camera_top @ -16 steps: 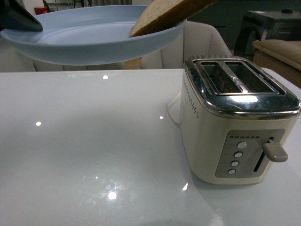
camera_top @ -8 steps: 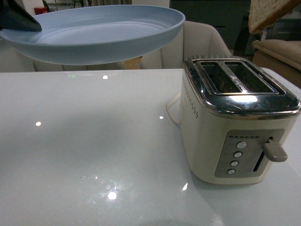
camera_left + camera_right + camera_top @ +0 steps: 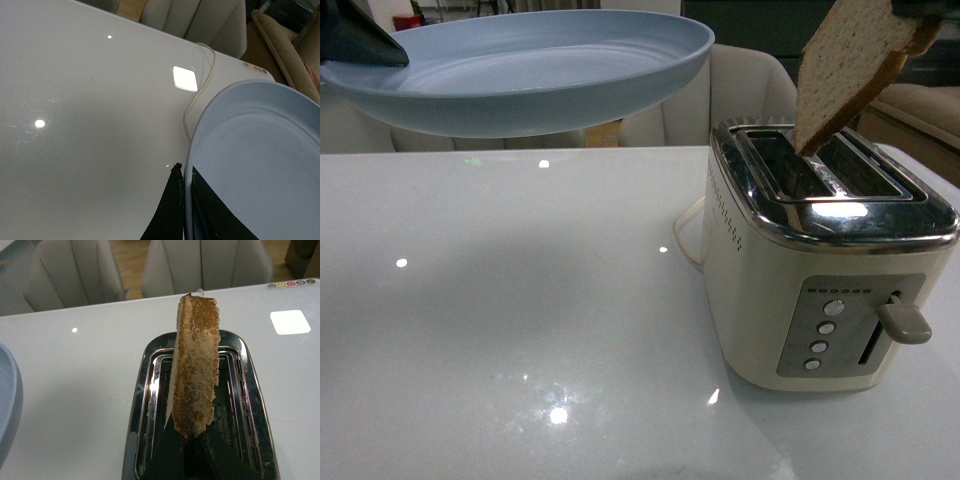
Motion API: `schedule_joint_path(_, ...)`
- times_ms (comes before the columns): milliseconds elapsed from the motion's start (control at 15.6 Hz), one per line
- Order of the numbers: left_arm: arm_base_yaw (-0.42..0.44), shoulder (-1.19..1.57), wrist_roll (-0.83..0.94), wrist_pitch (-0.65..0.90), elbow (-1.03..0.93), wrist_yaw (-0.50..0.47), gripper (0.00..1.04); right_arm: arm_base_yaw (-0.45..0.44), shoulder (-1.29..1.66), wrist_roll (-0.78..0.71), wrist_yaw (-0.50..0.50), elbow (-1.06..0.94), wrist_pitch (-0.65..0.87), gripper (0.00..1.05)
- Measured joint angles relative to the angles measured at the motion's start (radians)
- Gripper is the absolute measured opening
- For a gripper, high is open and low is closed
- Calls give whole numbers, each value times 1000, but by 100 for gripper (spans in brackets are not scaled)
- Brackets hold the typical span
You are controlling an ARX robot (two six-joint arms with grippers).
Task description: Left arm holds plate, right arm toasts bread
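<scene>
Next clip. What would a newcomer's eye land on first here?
The half slice of light brown speckled bread, pinched by the right tool, hangs tilted with its lower corner at the slots of the cream toaster with a chrome top, on the right of the glossy white table. At upper left, the round pale-blue plate floats empty above the table, its rim clamped in the left tool.

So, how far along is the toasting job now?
Done: the plate, gripped at its rim by the left end effector, is empty. In hand: the right end effector holds the bread over the toaster. Left: lowering it in, pressing the lever.
</scene>
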Motion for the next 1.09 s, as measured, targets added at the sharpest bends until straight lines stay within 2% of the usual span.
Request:
schedule_joint_path(513,0,0,0,0,0,0,3,-26,92,27,-56,34,-74,3)
schedule_joint_path(706,0,0,0,0,0,0,3,-32,135,45,-94,100,-168,3)
schedule_joint_path(834,0,0,0,0,0,0,3,-51,240,97,-112,223,-305,3)
schedule_joint_path(963,0,0,0,0,0,0,3,-51,261,118,-121,250,-328,3)
schedule_joint_path(1027,0,0,0,0,0,0,3,-51,262,123,-125,251,-329,8)
schedule_joint_path(1091,0,0,0,0,0,0,3,-51,264,130,-127,251,-329,18)
